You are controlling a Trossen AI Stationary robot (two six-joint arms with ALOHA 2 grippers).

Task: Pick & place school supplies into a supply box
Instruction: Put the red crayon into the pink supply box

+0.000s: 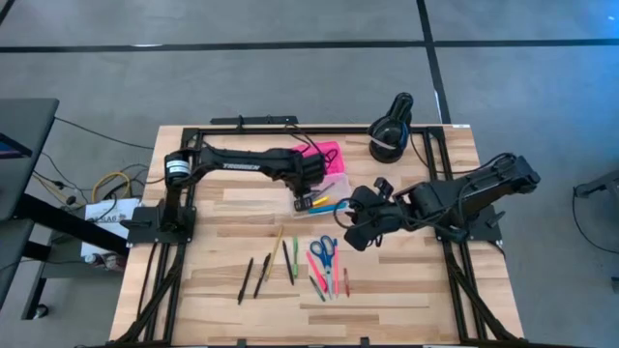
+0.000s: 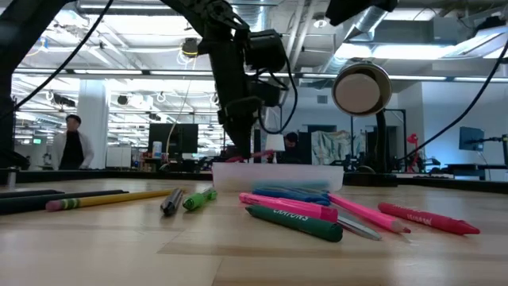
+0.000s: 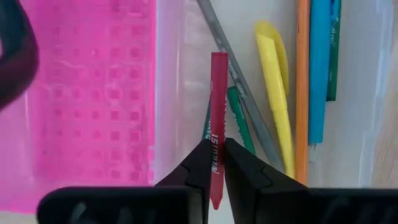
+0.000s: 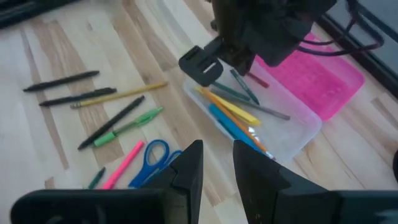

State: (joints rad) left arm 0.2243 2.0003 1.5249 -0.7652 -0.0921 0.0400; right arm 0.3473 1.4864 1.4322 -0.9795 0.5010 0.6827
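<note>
Left gripper (image 3: 217,163): poised over the clear base of the supply box (image 1: 332,186), at about 12 o'clock from the table's centre; jaws clamped on a red crayon (image 3: 217,124) that stands lengthwise between the fingertips.
Red crayon: held above the tray's contents, not lying among them.
Supply box: open; pink lid (image 4: 314,78) lies flat beside the translucent base (image 4: 292,134), the two touching along one long edge.
Box contents: a yellow highlighter (image 3: 275,118), an orange pencil (image 3: 302,87), a blue pen (image 3: 319,68), a green crayon (image 3: 239,121) and a grey pencil (image 3: 239,81), lying roughly parallel.
Right gripper (image 4: 217,171): hovers at about 3 o'clock from the table's centre, just beside the box; jaws apart, nothing between them.
Scissors (image 1: 325,253): blue-handled, on the wood at about 5 o'clock, near the right gripper.
Loose supplies, 5 o'clock: pink marker (image 2: 290,206), dark green crayon (image 2: 295,222) and red crayon on the table (image 2: 429,218), clustered by the scissors.
Loose supplies, 7 o'clock: three dark pens (image 1: 253,278), a yellow pencil (image 1: 279,240) and a green pen (image 1: 291,263), spread apart.
Lamp (image 1: 391,130): black, at the table's far edge, about 1 o'clock.
Table (image 1: 213,242): pale wooden boards.
Background: a person (image 2: 71,143) stands far off in the room.
</note>
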